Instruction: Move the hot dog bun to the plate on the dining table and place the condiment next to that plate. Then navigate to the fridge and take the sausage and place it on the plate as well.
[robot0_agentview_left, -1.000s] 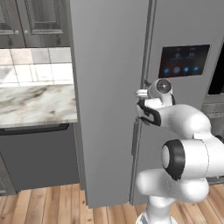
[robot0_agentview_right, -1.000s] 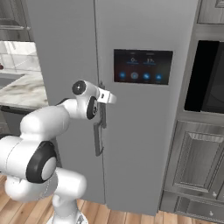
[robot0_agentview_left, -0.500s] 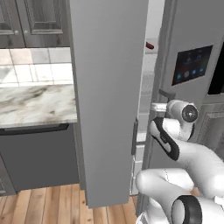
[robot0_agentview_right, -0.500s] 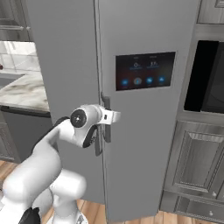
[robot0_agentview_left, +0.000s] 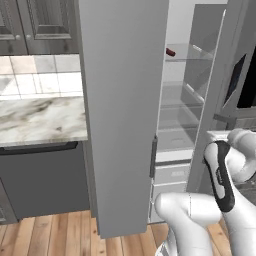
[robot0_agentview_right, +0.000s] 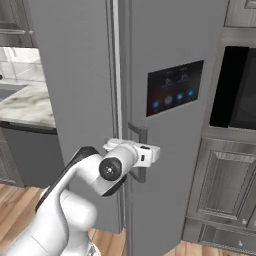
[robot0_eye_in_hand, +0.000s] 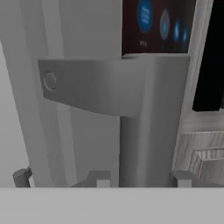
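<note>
Left base view: swinging the right-hand door (robot0_agentview_left: 220, 95) of the fridge (robot0_agentview_left: 125, 115) outward, with the glass shelves (robot0_agentview_left: 182, 92) now exposed. Resting near the front left corner of the top shelf, a small reddish-brown thing, judged to be the sausage (robot0_agentview_left: 170, 52). Rising from the lower right corner, the white arm (robot0_agentview_left: 220, 185), bent toward the door's edge. Running off to the left, a marble counter (robot0_agentview_left: 40, 120).

Right base view: reaching across from the lower left, the gripper (robot0_agentview_right: 146, 155) pressing up to the door handle (robot0_agentview_right: 139, 150), just beneath the dark touch panel (robot0_agentview_right: 175, 87). Showing a bright gap along the door's left edge, so the door is standing partly ajar. Flanking the fridge on the right, a dark wall oven (robot0_agentview_right: 237, 90).

Hand view: looking straight along the handle (robot0_eye_in_hand: 131, 113), its vertical bar running down between the two fingertips (robot0_eye_in_hand: 97, 179). Jaws bracketing the bar, yet whether gripping it or already slackening off cannot be told from here.

Judging the step in hand: the fridge leg of the task, door-opening stage, with the sausage not yet taken. Calling next, most likely, for letting go of the handle, drawing clear of the door edge, then reaching up and in to the top shelf; getting past the half-open door without knocking it back looks the awkward part.
</note>
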